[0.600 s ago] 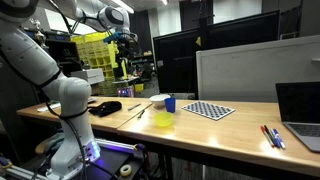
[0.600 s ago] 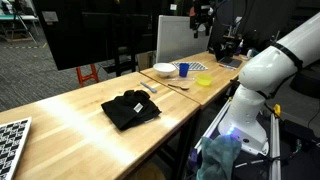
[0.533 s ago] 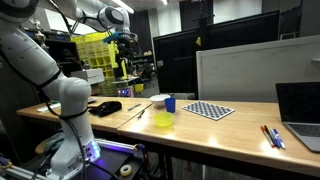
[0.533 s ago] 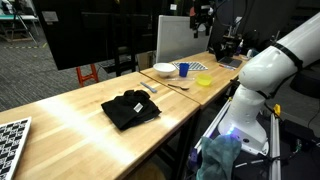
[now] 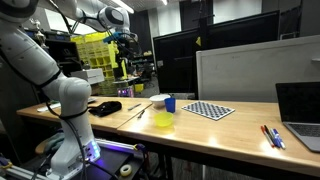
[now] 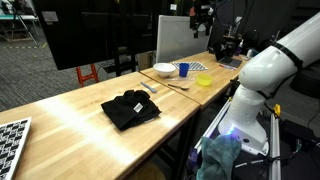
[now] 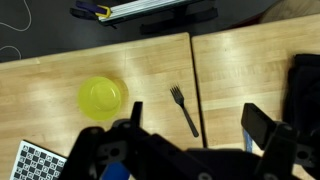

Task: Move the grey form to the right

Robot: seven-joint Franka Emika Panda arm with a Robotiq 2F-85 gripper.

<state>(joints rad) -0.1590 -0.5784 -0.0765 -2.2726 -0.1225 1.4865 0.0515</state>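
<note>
The grey fork lies flat on the wooden table, tines toward the top of the wrist view, just left of the seam between two tabletops. My gripper hangs high above it, jaws wide open and empty, with the fork between and beyond the fingers. In both exterior views the gripper is raised well above the table. I cannot make out the fork for sure in the exterior views.
A yellow bowl sits left of the fork. A blue cup, a white bowl, a checkerboard, black cloth, pens and a laptop are also on the table.
</note>
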